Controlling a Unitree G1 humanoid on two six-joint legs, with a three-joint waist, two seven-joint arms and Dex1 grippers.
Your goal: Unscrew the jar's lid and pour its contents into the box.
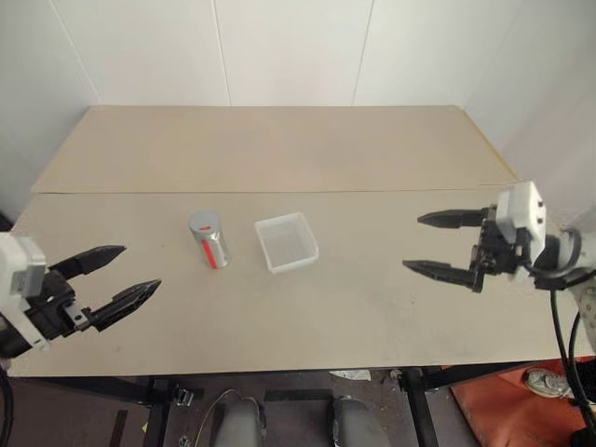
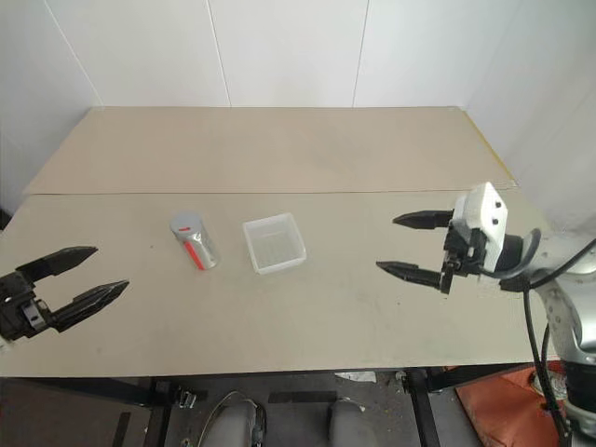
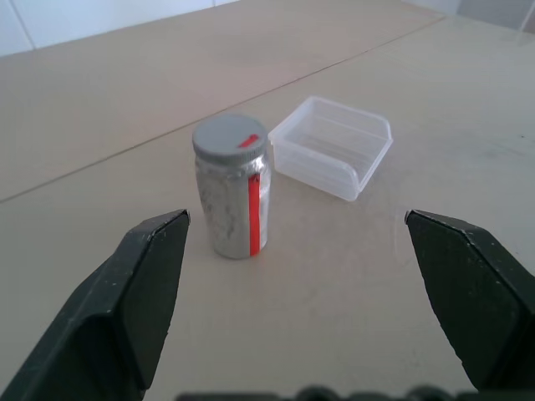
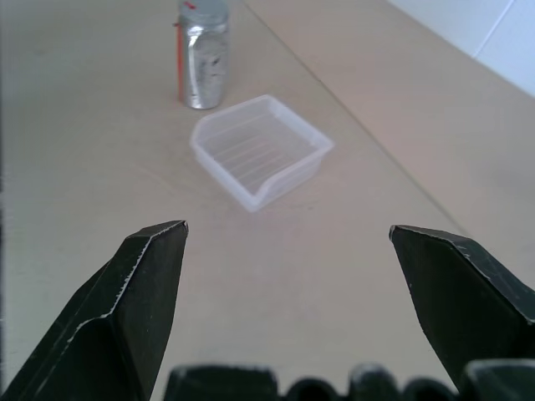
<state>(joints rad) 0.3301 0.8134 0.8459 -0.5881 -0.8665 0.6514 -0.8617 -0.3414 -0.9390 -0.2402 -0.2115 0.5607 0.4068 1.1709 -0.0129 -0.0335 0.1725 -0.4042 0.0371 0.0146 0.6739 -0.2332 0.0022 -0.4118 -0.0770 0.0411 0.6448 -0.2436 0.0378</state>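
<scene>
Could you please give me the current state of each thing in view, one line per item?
Jar: upright on the table, closed, untouched.
Lid: still on the jar.
Box: empty, open side up, beside the jar, not touching it.
Left gripper: open, holding nothing, clear of the jar.
Right gripper: open, holding nothing, clear of the box.
</scene>
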